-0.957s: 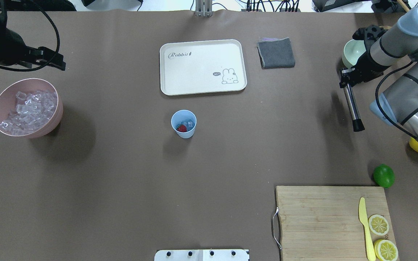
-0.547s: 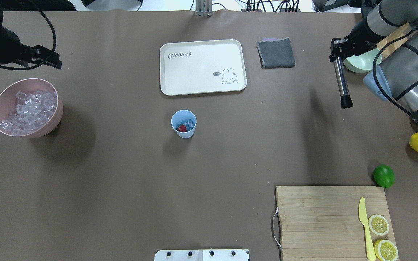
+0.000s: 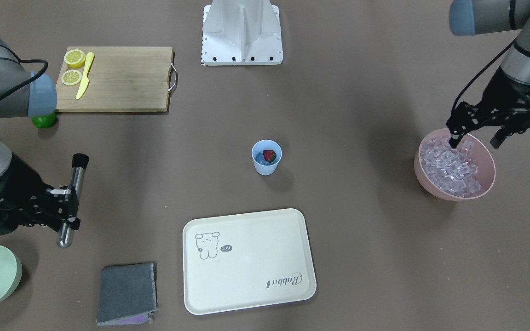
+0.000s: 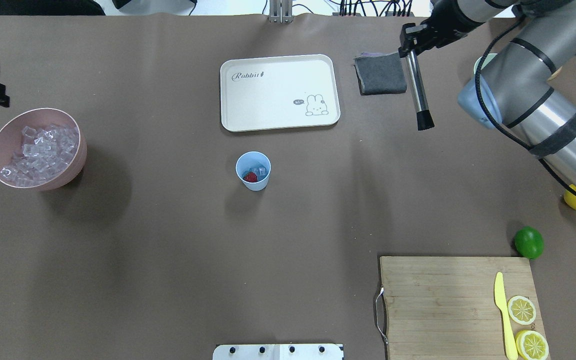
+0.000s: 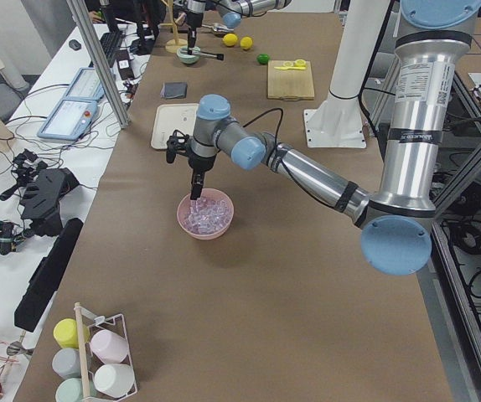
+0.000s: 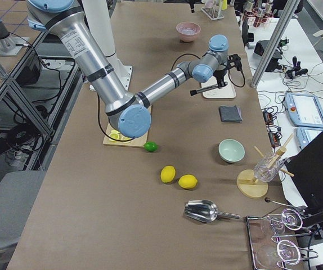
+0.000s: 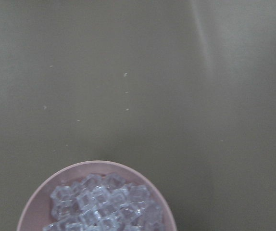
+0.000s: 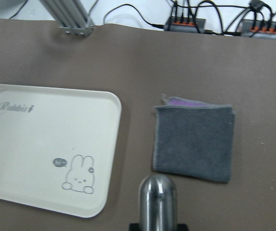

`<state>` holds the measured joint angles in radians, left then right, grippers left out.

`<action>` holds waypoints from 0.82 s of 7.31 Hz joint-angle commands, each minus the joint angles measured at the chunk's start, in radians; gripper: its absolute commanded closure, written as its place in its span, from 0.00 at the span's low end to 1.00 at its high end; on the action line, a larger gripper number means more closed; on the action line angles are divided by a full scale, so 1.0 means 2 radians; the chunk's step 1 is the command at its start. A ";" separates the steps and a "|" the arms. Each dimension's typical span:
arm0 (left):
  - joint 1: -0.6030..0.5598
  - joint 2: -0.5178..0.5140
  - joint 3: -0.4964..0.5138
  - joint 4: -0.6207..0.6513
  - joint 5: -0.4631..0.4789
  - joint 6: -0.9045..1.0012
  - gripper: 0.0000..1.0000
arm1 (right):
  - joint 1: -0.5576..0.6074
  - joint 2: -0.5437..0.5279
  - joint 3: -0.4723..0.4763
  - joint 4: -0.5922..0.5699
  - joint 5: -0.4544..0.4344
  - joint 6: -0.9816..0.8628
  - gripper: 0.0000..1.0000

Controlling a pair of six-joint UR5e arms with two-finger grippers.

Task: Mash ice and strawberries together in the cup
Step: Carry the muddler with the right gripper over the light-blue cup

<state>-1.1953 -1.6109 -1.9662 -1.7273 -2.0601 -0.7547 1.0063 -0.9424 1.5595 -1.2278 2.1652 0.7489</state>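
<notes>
Mashing has not started: judging by the layout, the step in hand is bringing the tool to the cup. The right hand [image 4: 410,42] is clamped around the upper end of a steel muddler [image 4: 418,90], which hangs over the far right of the worktop [image 4: 168,250] beside a folded grey cloth [image 4: 380,74], well apart from the cup. The light-blue cup [image 3: 265,169] stands upright near the worktop's middle, just in front of a cream tray [image 3: 246,257]. Inside it lie one red strawberry [image 3: 269,155] and some clear ice [image 4: 259,170], both whole. The next move calls for swinging the muddler across, setting it upright over the cup's mouth and pressing down without tipping the light cup. The left hand [image 3: 474,135] hovers over a pink bowl [image 3: 449,193] with its fingers spread and nothing between them; the bowl holds a heap of spare cubes [image 3: 449,168].
</notes>
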 commanded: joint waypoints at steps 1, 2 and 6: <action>-0.050 0.073 0.002 0.000 -0.002 -0.001 0.03 | -0.047 0.034 0.039 0.008 -0.032 -0.004 1.00; -0.075 0.091 0.001 0.000 -0.002 -0.002 0.03 | -0.062 0.040 0.037 0.052 -0.055 -0.004 1.00; -0.098 0.113 -0.004 0.000 -0.057 -0.025 0.03 | -0.137 0.038 0.035 0.212 -0.244 0.007 1.00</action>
<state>-1.3816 -1.3873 -1.9763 -1.7271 -2.1519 -0.7860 0.7984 -0.8632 1.6298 -0.9065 1.8271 0.7507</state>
